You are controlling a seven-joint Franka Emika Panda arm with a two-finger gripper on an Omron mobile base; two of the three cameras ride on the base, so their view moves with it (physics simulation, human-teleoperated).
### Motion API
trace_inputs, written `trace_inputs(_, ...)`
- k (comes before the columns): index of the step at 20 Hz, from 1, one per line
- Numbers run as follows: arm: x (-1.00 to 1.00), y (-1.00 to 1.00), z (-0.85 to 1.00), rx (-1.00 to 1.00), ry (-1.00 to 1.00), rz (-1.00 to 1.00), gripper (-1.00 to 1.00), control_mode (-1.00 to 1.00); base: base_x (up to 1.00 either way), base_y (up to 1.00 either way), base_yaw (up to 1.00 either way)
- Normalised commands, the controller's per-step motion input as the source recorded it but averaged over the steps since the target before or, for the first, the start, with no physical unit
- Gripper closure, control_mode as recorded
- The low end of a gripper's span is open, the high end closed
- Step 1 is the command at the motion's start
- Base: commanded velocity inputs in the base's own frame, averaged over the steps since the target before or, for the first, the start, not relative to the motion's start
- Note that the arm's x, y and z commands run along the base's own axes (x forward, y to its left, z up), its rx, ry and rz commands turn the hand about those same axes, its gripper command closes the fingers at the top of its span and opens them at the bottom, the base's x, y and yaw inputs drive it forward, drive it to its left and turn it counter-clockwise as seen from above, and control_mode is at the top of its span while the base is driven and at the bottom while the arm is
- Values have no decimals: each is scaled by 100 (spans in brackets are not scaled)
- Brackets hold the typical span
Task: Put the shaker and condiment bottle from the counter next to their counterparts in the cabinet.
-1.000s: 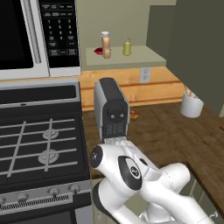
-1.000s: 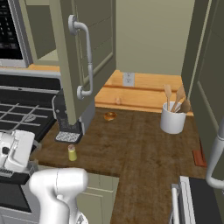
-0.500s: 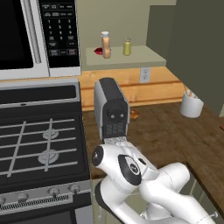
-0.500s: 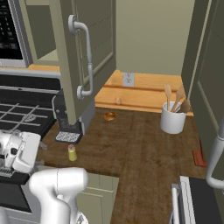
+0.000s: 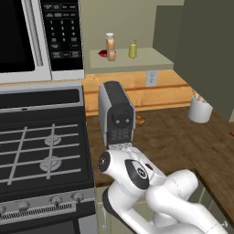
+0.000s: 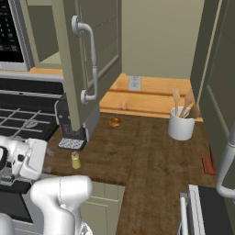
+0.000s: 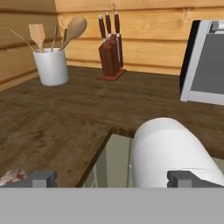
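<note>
A yellow-green shaker (image 6: 75, 160) with a grey top stands on the dark wooden counter (image 6: 151, 156), just in front of the open cabinet door (image 6: 87, 59). On the cabinet shelf (image 5: 146, 58) the tan condiment bottle (image 5: 110, 47) stands beside a small red lumpy item (image 5: 103, 54), with a second shaker (image 5: 132, 49) to their right. My gripper (image 7: 114, 179) is open, its fingertips (image 7: 41, 178) wide apart and holding nothing. It hangs low at the counter's front edge, left of the counter shaker.
A dark coffee machine (image 5: 116, 114) stands by the gas stove (image 5: 41, 146), under the open cabinet. A white utensil holder (image 6: 180, 124), a knife block (image 7: 111, 57) and a small orange item (image 6: 115, 121) sit on the counter.
The hand has shifted slightly to the right in the right base view. The shakers and bottle have not moved.
</note>
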Motion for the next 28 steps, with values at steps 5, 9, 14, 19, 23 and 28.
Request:
trace_inputs(5,24,-1,-13,0,1,0,-100,-100,0,0,0)
trace_inputs(9,17,-4,-20,0,0,0,-100,-100,0,0,0)
trace_inputs(14,13,-1,-14,0,0,0,-100,-100,0,0,0)
trace_inputs(19,13,-1,-12,0,0,0,-100,-100,0,0,0)
trace_inputs(23,16,-1,-13,0,0,0,-100,-100,0,0,0)
trace_inputs(28,26,0,-15,0,0,0,-100,-100,0,0,0)
